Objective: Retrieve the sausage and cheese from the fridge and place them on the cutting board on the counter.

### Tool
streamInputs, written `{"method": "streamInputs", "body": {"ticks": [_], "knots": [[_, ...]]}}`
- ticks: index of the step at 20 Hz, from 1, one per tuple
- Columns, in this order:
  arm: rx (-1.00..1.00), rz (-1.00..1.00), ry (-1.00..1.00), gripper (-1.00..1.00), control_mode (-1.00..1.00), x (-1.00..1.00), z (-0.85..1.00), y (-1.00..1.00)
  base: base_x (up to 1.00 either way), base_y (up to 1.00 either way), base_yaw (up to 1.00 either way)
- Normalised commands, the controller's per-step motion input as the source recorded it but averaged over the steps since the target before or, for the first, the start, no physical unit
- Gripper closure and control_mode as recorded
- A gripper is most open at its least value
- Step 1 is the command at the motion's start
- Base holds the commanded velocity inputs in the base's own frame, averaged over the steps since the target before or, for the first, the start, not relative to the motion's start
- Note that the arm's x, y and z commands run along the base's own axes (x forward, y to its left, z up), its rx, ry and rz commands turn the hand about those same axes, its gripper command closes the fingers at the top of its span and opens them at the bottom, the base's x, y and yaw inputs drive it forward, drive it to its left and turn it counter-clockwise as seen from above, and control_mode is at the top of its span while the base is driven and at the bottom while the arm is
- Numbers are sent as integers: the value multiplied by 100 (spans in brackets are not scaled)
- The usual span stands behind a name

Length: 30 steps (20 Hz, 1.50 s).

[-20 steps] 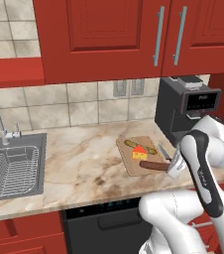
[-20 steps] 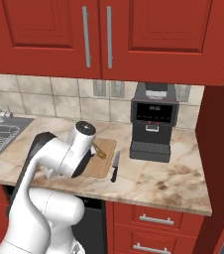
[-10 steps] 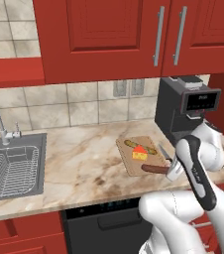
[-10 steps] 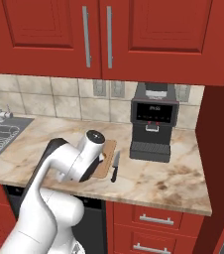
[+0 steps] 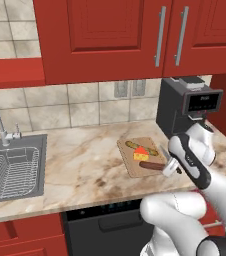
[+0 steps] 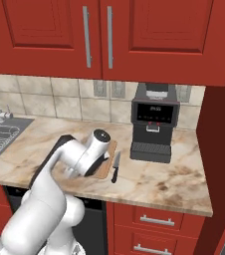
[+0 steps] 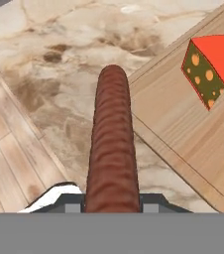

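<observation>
My gripper is shut on the dark reddish-brown sausage, which sticks out level over the near edge of the cutting board. In the hand view the sausage runs straight out from between the fingertips, over the counter beside the board's edge. The yellow-orange cheese with its red edge lies on the board, and its wedge shows at the upper right. The fridge is out of view.
A greenish-brown food piece lies at the board's far side. A knife rests on the counter right of the board. The black coffee machine stands behind it, and the steel sink is far left. Red cabinets hang overhead.
The arm has shifted slightly to the right with the sausage still in the gripper. The cheese and the board have not moved.
</observation>
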Motion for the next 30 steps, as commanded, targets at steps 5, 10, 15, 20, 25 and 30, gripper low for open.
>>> {"method": "streamInputs", "body": {"ticks": [5, 10, 15, 20, 25, 30], "knots": [[-1, 0, 9, 100, -100, 57, -21, 0, 0, 0, 0], [0, 1, 6, 100, -100, 42, -31, -1, 0, 0, 0], [0, 1, 0, 100, -100, 38, -21, -7, 0, 0, 0], [0, 3, 0, 100, -100, 26, -21, -7, 0, 0, 0], [0, 1, 0, 100, -100, 20, -15, 0, 0, 0, 0], [0, 2, 0, -100, -100, -1, -17, 8, 0, 0, 0]]}}
